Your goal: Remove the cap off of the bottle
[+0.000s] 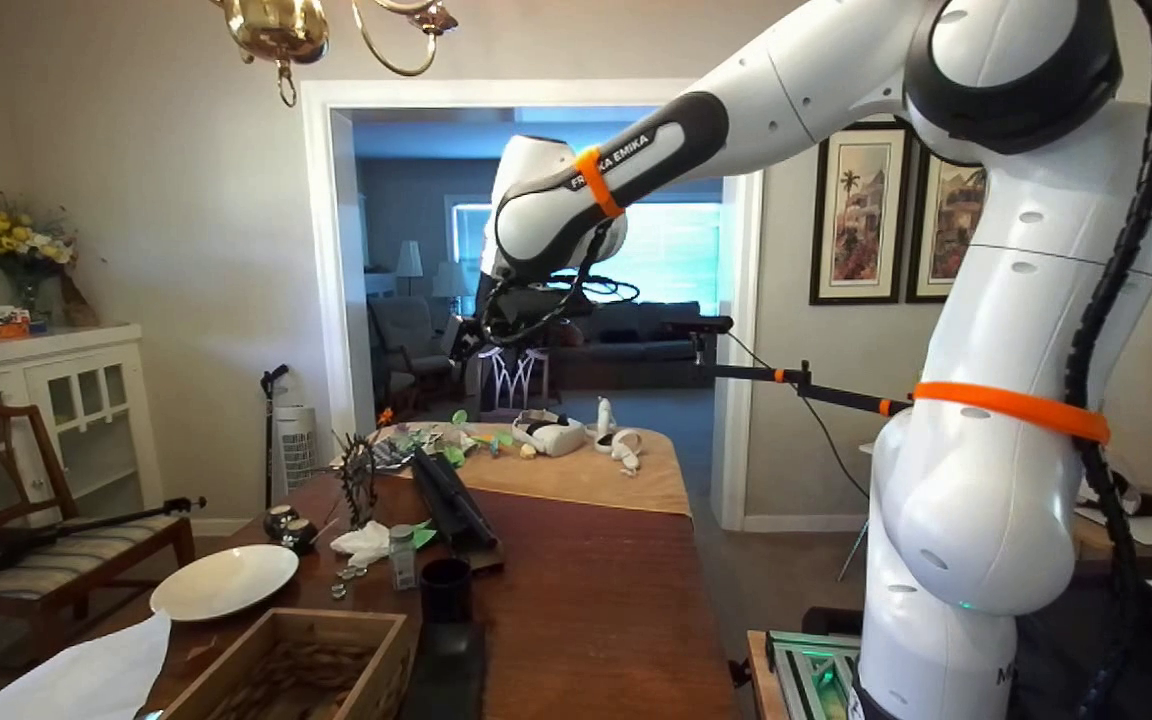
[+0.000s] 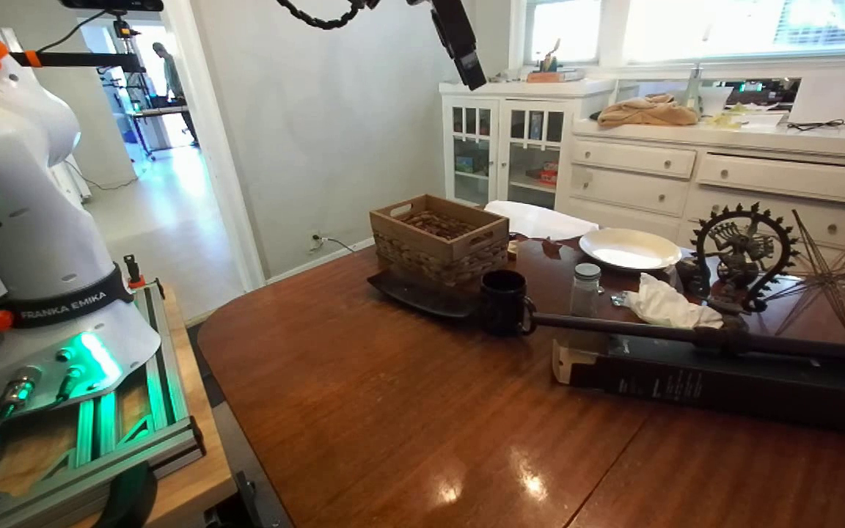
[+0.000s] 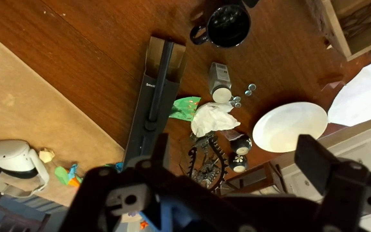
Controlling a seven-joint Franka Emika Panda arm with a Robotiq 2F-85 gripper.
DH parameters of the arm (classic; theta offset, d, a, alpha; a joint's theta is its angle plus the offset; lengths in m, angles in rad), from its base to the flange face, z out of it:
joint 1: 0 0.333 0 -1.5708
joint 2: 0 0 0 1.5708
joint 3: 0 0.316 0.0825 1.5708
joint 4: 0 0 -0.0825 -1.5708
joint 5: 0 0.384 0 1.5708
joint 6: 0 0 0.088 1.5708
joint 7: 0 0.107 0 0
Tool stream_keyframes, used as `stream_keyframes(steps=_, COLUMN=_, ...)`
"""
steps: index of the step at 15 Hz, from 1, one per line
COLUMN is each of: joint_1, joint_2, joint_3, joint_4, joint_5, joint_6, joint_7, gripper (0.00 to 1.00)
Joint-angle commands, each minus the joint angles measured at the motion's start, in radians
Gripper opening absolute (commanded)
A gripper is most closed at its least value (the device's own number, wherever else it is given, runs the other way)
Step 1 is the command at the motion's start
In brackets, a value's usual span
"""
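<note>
A small clear bottle stands upright on the wooden table, in both exterior views (image 1: 403,565) (image 2: 584,299) and in the wrist view (image 3: 219,75). Its small white round cap sits on top, in the wrist view (image 3: 222,95) and in both exterior views (image 1: 401,533) (image 2: 587,271). My gripper (image 3: 235,148) is open, with its fingers wide apart and nothing between them. It is high above the table, well apart from the bottle, in an exterior view (image 1: 466,342). Only part of the gripper shows at the top of an exterior view (image 2: 470,73).
A black mug (image 2: 503,302) and a long black box (image 2: 716,381) with a rod on it stand close to the bottle. Crumpled white paper (image 3: 214,119), glass beads (image 3: 250,88), a white plate (image 3: 290,125), a spiky metal statue (image 3: 206,170) and a wooden basket (image 2: 441,238) are around it.
</note>
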Motion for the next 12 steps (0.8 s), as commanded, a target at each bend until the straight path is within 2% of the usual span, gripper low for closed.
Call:
stream_keyframes(steps=1, joint_1=0.029, joint_2=0.093, joint_3=-0.028, joint_4=0.063, joint_5=0.126, joint_6=0.016, joint_7=-0.033, gripper=1.00)
stream_keyframes(steps=5, joint_1=0.045, joint_2=0.123, joint_3=-0.041, joint_4=0.083, joint_5=0.271, joint_6=0.023, joint_7=-0.086, gripper=1.00)
stream_keyframes(steps=7, joint_1=0.036, joint_2=0.114, joint_3=-0.032, joint_4=0.080, joint_5=0.226, joint_6=0.008, joint_7=-0.065, gripper=1.00)
stream_keyframes(steps=12, joint_1=0.036, joint_2=0.116, joint_3=-0.034, joint_4=0.082, joint_5=0.231, joint_6=0.014, joint_7=-0.065, gripper=1.00)
